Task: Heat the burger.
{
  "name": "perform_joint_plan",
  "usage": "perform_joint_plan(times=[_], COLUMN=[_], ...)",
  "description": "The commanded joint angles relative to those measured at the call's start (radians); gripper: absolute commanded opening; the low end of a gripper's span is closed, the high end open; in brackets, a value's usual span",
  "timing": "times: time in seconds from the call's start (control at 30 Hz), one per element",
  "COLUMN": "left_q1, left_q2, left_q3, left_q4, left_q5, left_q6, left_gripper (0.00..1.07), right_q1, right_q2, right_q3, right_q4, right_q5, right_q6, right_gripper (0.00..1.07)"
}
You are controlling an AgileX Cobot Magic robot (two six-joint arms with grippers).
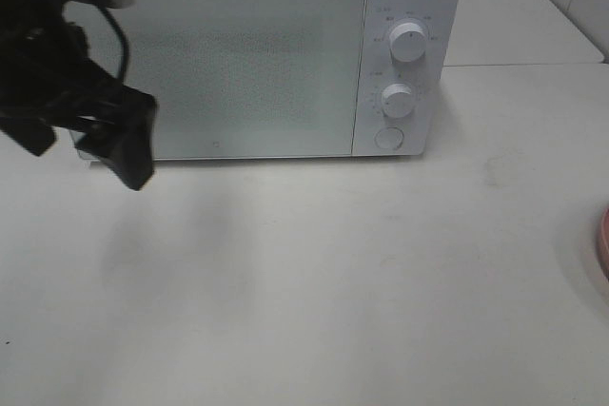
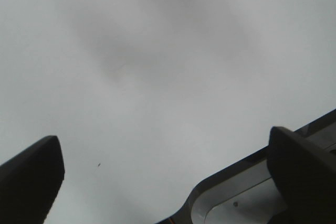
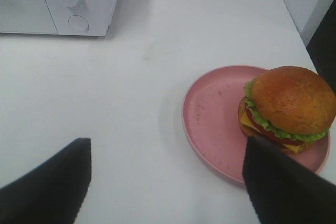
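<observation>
A white microwave [image 1: 257, 54] stands at the back of the white surface [image 1: 333, 273], its door shut, with two round dials [image 1: 408, 43] and a round button [image 1: 388, 137] down its right panel.

The left end effector [image 1: 100, 145] hangs in front of the microwave's lower left corner, near the left edge of the door. Its jaws are released and spread wide; in the left wrist view the two dark fingers [image 2: 29, 177] stand far apart with nothing between them, only the pale surface and a grey-edged dark piece beside one finger.

The right end effector [image 3: 168, 182] is out of the high view. Its own camera shows both dark fingers [image 3: 283, 187] spread apart above the surface, gripping nothing.

The burger [image 3: 287, 108] sits on a round pink plate [image 3: 210, 119], pushed toward the plate's far side from the microwave, so that much of the plate is bare. Its glossy brown bun is on top, with green lettuce, yellow cheese and a dark patty showing beneath. The plate lies well apart from the microwave, to the right; in the high view only a thin pink sliver of its rim shows at the right edge. One finger of the right end effector is just beside the plate's rim in the wrist view, without touching the burger.
</observation>
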Motion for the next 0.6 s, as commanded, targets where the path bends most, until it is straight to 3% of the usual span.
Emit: perform_joint_plan(times=[0.03, 0.07, 0.13, 0.17, 0.23, 0.27, 0.4, 0.6], left_q1=[0.15, 0.15, 0.252, 0.252, 0.347, 0.347, 0.469, 0.548], left_q2=[-0.02, -0.02, -0.04, -0.04, -0.081, -0.081, -0.174, -0.285], left_q3=[0.0, 0.0, 0.008, 0.008, 0.033, 0.033, 0.083, 0.156], left_q4=[0.009, 0.009, 0.006, 0.006, 0.0, 0.0, 0.0, 0.003], left_q5=[0.113, 0.113, 0.147, 0.147, 0.147, 0.147, 0.146, 0.146], left_q6=[0.015, 0.015, 0.019, 0.019, 0.015, 0.015, 0.009, -0.012], left_gripper=[1.01, 1.01, 1.01, 1.01, 1.01, 1.01, 1.01, 1.01], right_q1=[-0.004, -0.004, -0.004, -0.004, -0.004, -0.004, -0.004, -0.004], right_q2=[-0.028, -0.028, -0.028, -0.028, -0.028, -0.028, -0.028, -0.028], right_q3=[-0.001, -0.001, -0.001, -0.001, -0.001, -0.001, -0.001, -0.001], right_q4=[-0.001, -0.001, -0.001, -0.001, -0.001, -0.001, -0.001, -0.001], right_q5=[-0.008, -0.008, -0.008, -0.008, -0.008, -0.008, -0.008, -0.008], right_q6=[-0.011, -0.011, -0.011, -0.011, -0.011, -0.011, -0.011, -0.011], right_gripper=[0.76, 0.76, 0.76, 0.76, 0.76, 0.76, 0.76, 0.76])
